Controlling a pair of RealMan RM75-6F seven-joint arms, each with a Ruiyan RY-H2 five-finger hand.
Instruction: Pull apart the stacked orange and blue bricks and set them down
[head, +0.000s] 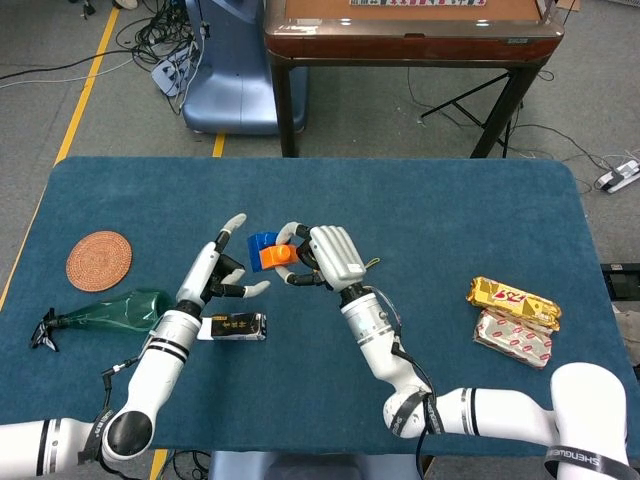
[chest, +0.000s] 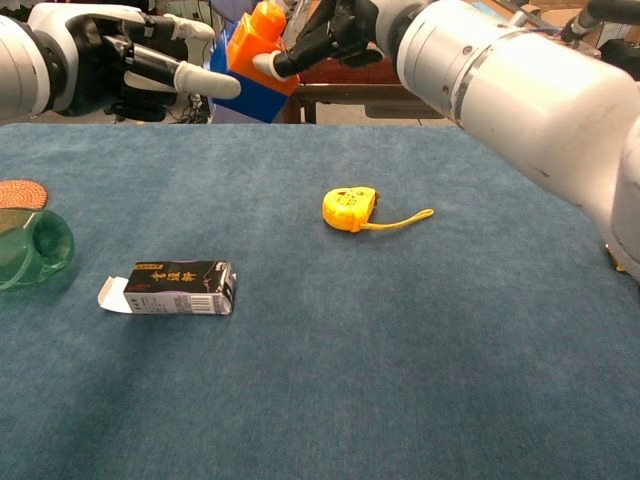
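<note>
An orange brick (head: 272, 257) (chest: 251, 42) is stacked on a blue brick (head: 260, 242) (chest: 240, 93), and the pair hangs in the air above the table. My right hand (head: 328, 256) (chest: 325, 25) grips the stack from the right, fingers curled on the orange brick. My left hand (head: 222, 270) (chest: 125, 60) is open with fingers spread, just left of the stack. Its fingertips reach close to the blue brick, and whether they touch it is unclear.
On the blue cloth table (head: 450, 220) lie a black carton (head: 232, 326) (chest: 168, 287), a yellow tape measure (chest: 350, 209), a green bottle (head: 110, 310) (chest: 32, 250), a woven coaster (head: 98, 260) and two snack packs (head: 512, 320). A wooden table (head: 410, 30) stands beyond the far edge.
</note>
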